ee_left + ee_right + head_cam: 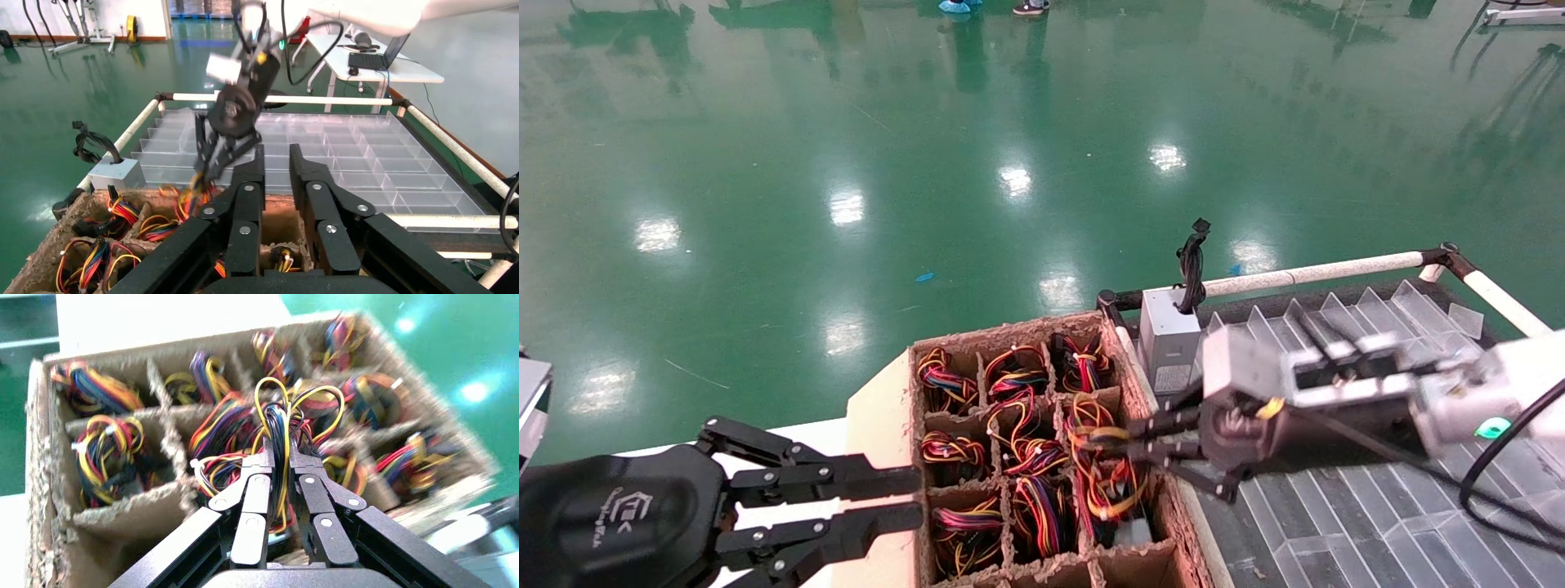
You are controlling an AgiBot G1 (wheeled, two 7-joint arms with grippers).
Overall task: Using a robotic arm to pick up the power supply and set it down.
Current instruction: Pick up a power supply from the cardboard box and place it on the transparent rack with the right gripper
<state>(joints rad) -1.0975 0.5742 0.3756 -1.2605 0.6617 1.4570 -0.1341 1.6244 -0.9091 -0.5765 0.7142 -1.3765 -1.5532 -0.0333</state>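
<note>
Grey metal power supply (1133, 531), heavy-ish, low centre frame, buried in carton.
Right gripper (278, 454) fingers clamped on floppy wire bundle (283, 425); left gripper (915, 500) fingers slightly apart, idle lower left.

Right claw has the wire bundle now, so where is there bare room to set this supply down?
Free: the clear plastic divider tray beside the brown cardboard crate, bordered by the white rail; only the grey metal box with black cable fills its near corner. Crowded: every crate cell holds wires. Right claw grips the multicoloured wire bundle.
</note>
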